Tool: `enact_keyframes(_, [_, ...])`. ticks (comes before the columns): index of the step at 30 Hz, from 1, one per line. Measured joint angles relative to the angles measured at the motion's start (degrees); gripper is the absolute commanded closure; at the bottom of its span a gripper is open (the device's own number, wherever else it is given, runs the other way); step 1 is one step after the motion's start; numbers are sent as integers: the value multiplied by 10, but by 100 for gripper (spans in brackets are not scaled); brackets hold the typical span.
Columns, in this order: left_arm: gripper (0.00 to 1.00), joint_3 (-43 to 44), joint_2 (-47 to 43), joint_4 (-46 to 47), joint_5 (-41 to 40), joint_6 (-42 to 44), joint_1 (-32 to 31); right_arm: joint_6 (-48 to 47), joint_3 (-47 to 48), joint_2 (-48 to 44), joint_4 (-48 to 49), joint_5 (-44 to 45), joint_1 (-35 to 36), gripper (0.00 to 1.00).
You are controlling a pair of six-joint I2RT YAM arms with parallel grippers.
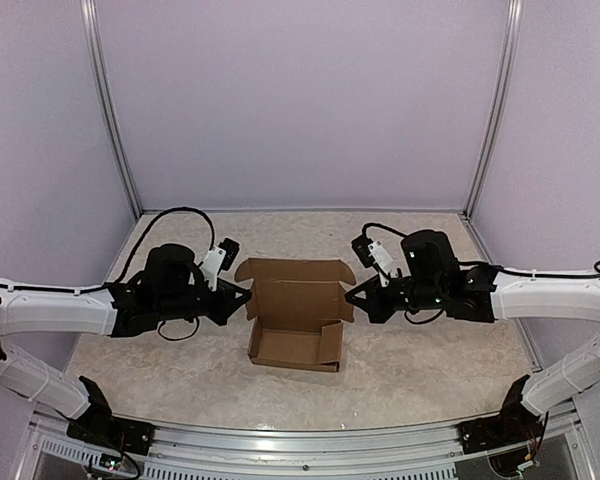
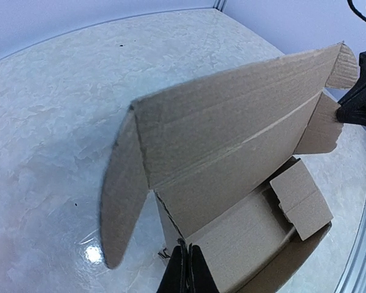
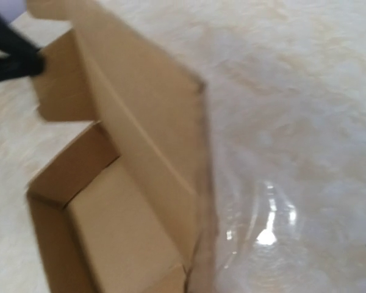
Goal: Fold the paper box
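Box (image 1: pixel 295 325): plain brown cardboard, partly formed, at the middle of the table (image 1: pixel 430 370), between the two arms.
- Tray: open upward, the near wall and side walls standing. An inner flap (image 2: pixel 302 198) leans into the tray on the right arm's side.
- Lid (image 1: pixel 298 297): raised from the far wall and roughly upright, with a tuck strip (image 1: pixel 295 268) along its top edge.
- Lid side flaps: one at each end. The left one (image 2: pixel 123 189) swings out toward the left arm. The right one (image 2: pixel 320 125) is beside the right gripper's tip.

Left gripper (image 1: pixel 244 296): fingers (image 2: pixel 182 271) pressed together, with no cardboard seen between them. The tip is raised, at the box's left side, by the outer edge of the left lid flap. Whether it touches the box cannot be told.

Right gripper (image 1: pixel 352 297): tapers to one point, so the fingers appear closed. The tip is at the edge of the right lid flap, seemingly touching it. Its own fingers are out of the right wrist view, which is blurred and shows the tray's inside, the lid and the left gripper (image 3: pixel 35 61) beyond.

Table: pale marbled surface with light glare.
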Motion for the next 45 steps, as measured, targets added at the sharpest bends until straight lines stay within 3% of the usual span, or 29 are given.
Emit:
enact_keyframes(18, [100, 45, 69, -14, -170, -70, -104, 153, -24, 42, 68, 320, 129, 100])
enact_keyframes(37, [100, 56, 84, -54, -249, -109, -195, 206, -76, 44, 76, 461, 203, 100])
enact_keyframes(45, [100, 54, 84, -78, -310, -125, -245, 234, -99, 44, 74, 536, 268, 100])
